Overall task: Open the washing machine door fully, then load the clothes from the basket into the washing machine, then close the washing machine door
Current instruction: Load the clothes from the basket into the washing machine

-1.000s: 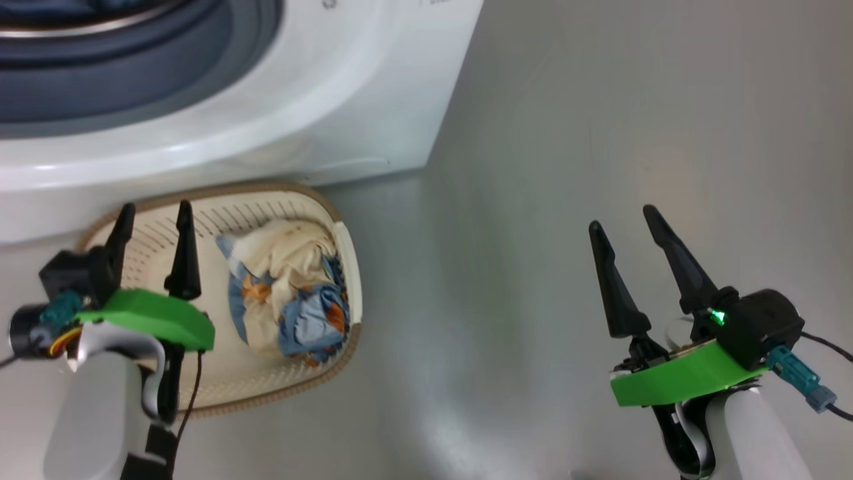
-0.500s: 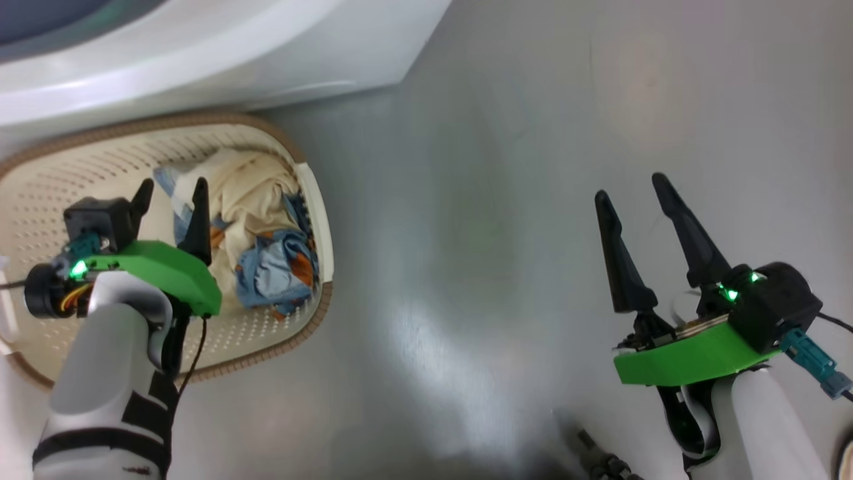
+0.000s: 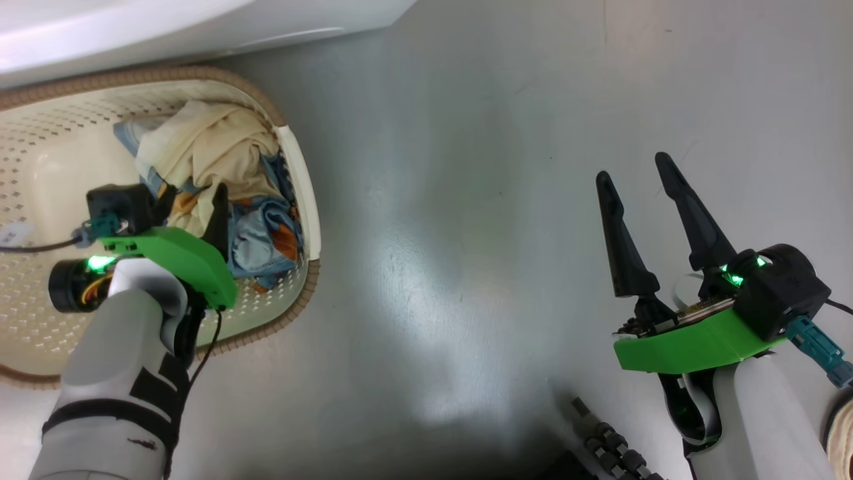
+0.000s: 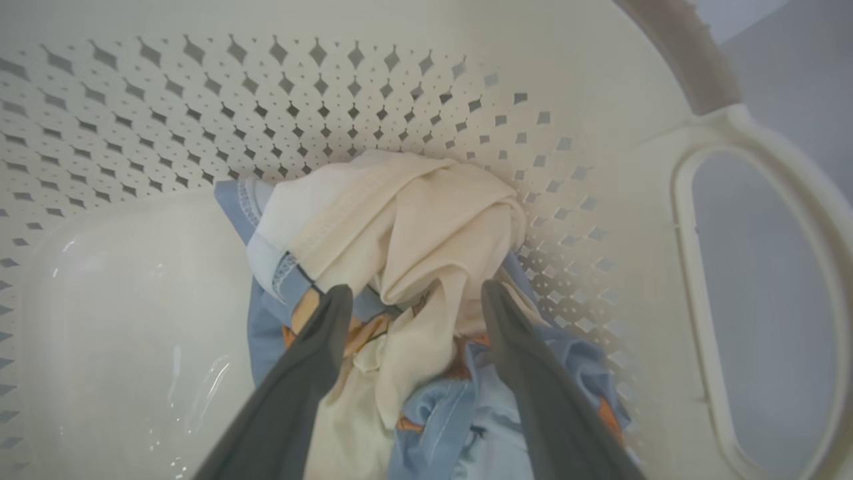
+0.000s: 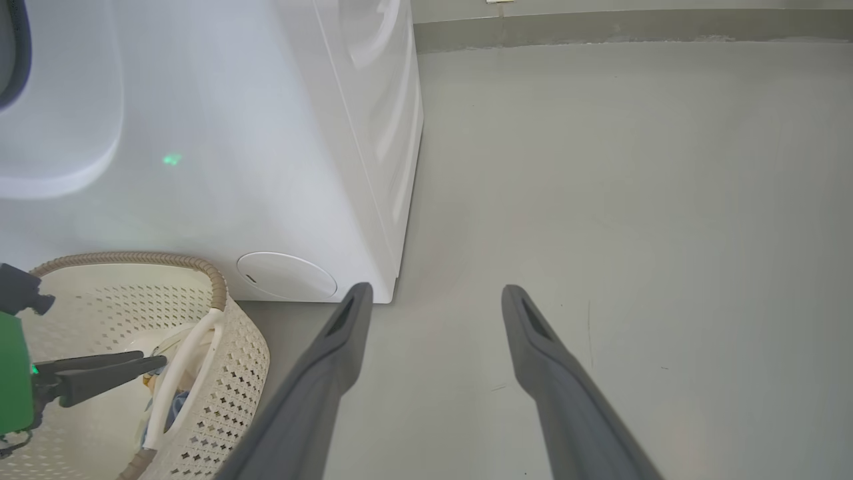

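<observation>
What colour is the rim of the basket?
The basket rim is brown, clearest in the head view.

No lettering, number or sign can be read on the washing machine (image 5: 200, 133), the basket (image 3: 298, 183) or the clothes (image 3: 213, 143)

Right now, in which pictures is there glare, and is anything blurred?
Head view: broad white glare on the floor, dark shadow at its bottom edge. Left wrist view: clothes sharp, small shine on the basket bottom. Right wrist view: a green glint on the washing machine front.
</observation>
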### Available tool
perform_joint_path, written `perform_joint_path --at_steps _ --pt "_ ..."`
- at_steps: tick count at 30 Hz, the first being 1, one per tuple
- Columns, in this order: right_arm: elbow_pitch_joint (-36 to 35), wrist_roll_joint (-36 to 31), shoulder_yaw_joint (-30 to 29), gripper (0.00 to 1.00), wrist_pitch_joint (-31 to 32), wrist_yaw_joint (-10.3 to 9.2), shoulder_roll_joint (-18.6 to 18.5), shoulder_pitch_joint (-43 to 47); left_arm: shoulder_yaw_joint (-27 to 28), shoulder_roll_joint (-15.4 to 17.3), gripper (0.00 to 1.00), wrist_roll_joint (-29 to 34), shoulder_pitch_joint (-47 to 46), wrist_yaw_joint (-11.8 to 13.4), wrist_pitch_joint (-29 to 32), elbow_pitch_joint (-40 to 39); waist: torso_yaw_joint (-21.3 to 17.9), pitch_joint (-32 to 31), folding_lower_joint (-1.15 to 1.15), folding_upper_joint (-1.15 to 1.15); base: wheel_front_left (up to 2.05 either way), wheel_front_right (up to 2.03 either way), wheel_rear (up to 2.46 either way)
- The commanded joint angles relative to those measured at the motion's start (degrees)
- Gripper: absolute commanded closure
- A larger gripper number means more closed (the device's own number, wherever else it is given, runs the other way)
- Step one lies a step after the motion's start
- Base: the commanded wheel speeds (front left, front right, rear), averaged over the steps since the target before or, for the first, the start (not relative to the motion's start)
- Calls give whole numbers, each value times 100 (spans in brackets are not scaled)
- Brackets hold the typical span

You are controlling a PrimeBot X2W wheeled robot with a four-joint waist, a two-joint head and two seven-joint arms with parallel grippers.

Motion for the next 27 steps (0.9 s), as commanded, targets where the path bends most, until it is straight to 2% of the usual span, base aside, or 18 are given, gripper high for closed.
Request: perform_joint_path --at_steps 1,5,11,17,27 --pt "-131 -10 127 0 -27 9 11 105 9 188 0 -64 30 -13 38 41 -9 43 0 0 0 0 0" --pt "-138 6 138 0 -27 9 11 95 -222 230 0 -281 -96 -14 45 225 -29 108 0 0 0 0 0" --pt "-162 3 116 0 -27 9 12 74 -537 387 0 -290 -358 -13 113 581 -54 311 0 0 0 0 0" --pt "-214 18 106 0 -27 9 12 112 -633 479 0 -182 -622 156 19 804 -80 505 0 0 0 0 0" --pt "-288 24 100 0 -27 9 12 170 -718 516 0 -203 -880 131 -28 990 -134 706 0 0 0 0 0"
